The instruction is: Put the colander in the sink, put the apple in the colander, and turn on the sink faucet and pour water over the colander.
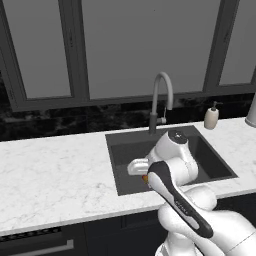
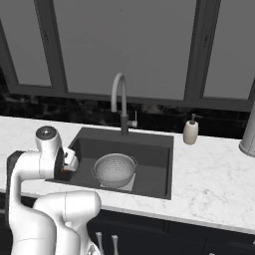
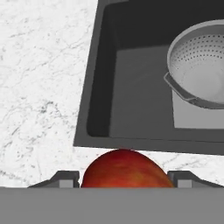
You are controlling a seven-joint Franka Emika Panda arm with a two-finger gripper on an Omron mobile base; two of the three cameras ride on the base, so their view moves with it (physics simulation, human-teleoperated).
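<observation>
In the hand view the red-orange apple (image 3: 124,171) sits between the two fingertips of my gripper (image 3: 124,178), which is shut on it. The gripper (image 2: 67,167) hangs over the front left corner of the dark sink (image 2: 154,149), above the marble edge. A sliver of the apple (image 1: 145,178) shows under the hand in the left base view. The silvery perforated colander (image 2: 114,170) stands upright on the sink floor, to the right of the gripper and apart from it. Its bowl (image 3: 202,65) holds nothing. The grey gooseneck sink faucet (image 2: 120,99) rises behind the basin with no water running.
A beige soap dispenser (image 2: 191,132) stands on the counter right of the faucet. A grey metal cylinder (image 2: 247,135) is at the far right edge. White marble counter (image 1: 55,175) stretches to the left of the sink. Dark window frames back the wall.
</observation>
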